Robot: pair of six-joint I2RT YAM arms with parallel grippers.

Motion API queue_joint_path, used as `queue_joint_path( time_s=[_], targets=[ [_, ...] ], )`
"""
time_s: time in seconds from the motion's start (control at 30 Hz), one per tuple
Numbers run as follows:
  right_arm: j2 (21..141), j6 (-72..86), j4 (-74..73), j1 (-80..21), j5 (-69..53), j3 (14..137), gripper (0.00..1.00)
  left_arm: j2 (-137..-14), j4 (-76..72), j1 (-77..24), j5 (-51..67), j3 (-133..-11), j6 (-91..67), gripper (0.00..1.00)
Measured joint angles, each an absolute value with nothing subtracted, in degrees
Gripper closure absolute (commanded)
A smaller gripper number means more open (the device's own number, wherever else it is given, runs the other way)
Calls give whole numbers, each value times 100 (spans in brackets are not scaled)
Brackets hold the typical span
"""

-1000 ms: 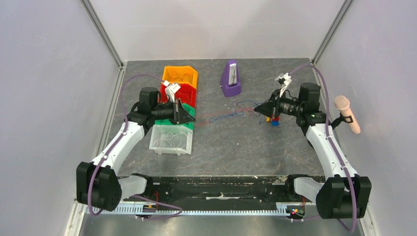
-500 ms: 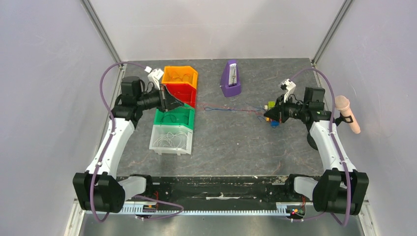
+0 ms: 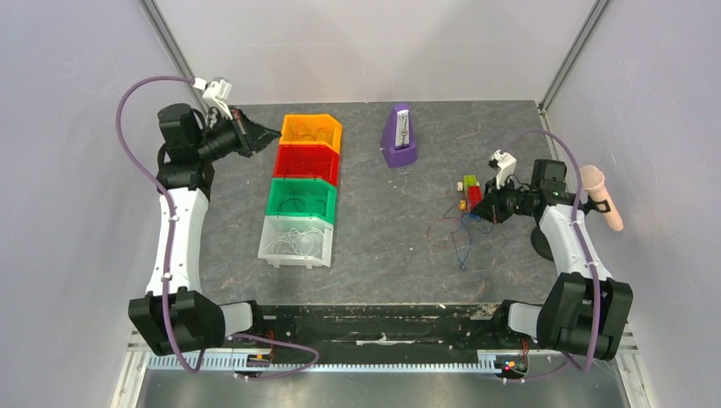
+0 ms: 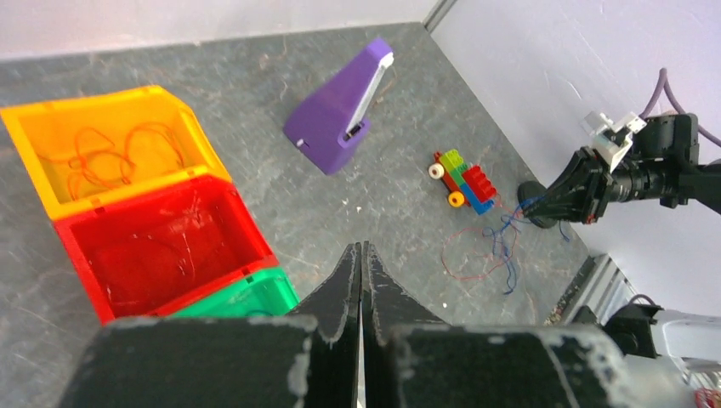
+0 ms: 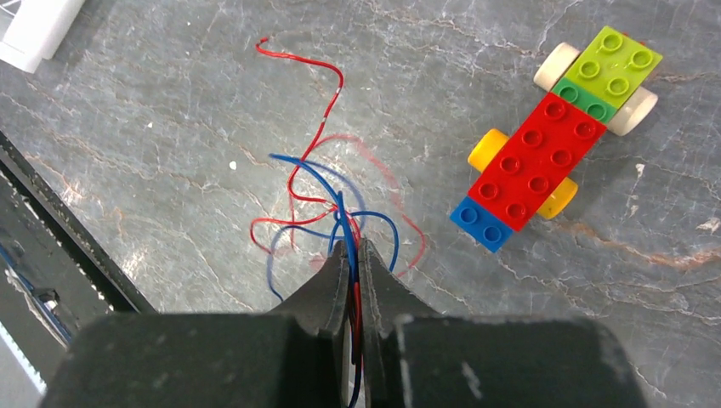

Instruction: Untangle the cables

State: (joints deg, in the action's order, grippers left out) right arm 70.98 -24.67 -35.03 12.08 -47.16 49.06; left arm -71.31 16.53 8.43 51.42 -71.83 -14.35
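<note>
Big grey table (image 3: pixel 383 263) with everything spread out on it. On the left side there's a row of four bins going from far to near: orange bin (image 3: pixel 311 129), red bin (image 3: pixel 306 163), green bin (image 3: pixel 301 201), clear bin (image 3: pixel 296 240). The orange one has orange strands (image 4: pixel 110 153) in it and the clear one has white strands (image 3: pixel 293 244).

A purple metronome (image 3: pixel 400 136) stands upright near the back, well apart from the rest.

The left claw (image 3: pixel 270 133) is up by the far left corner, just beside the orange bin. Its fingers are pressed together with nothing I can see between them.

The right claw (image 5: pixel 355 255) sits low on the right side, pinched closed on the cables (image 5: pixel 332 195).

The little toy brick car (image 5: pixel 553 140) is just beside that.

The cables themselves are a loose bunch of red and blue strands. They trail out of the claw onto the table, near the car but not touching it.
</note>
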Motion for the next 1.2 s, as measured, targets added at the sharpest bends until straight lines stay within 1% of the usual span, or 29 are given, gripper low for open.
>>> queue_joint_path(
  time_s=[0.1, 0.13, 0.2, 0.23, 0.3, 0.33, 0.5, 0.67, 0.9, 1.2],
  targets=[
    [7124, -2587, -3583, 1212, -4689, 4897, 100, -7244, 1590, 910, 5157, -7459, -1435, 98],
    [7124, -2624, -3599, 1210, -4711, 4897, 100, -7301, 1570, 919, 5181, -7566, -1435, 88],
    [7124, -2672, -3632, 1210, -4864, 4897, 100, -7487, 1568, 878, 5345, -7861, -1424, 52],
    [7122, -2676, -3636, 1210, -4982, 4897, 100, -7555, 1588, 819, 5415, -7944, -1350, 41],
    [7109, -2615, -3612, 1203, -5253, 4897, 100, -7623, 1767, 513, 5474, -7985, -1050, 32],
    [7085, -2554, -3581, 1186, -5382, 4899, 100, -7625, 1900, 276, 5513, -7937, -867, 30],
    [6759, -1890, -3175, 937, -5924, 4941, 100, -7577, 2432, -902, 5605, -7190, 368, 26],
    [6302, -943, -2405, 351, -6224, 5127, 100, -7664, 2836, -1634, 5601, -6733, 1535, 26],
    [5922, 239, -1441, -429, -6289, 5284, 100, -7664, 2246, -2307, 5621, -6318, 1745, 26],
    [5883, 1525, -368, -738, -6134, 5380, 100, -7365, 1643, -3153, 5614, -5813, 2064, 25]
  ],
)
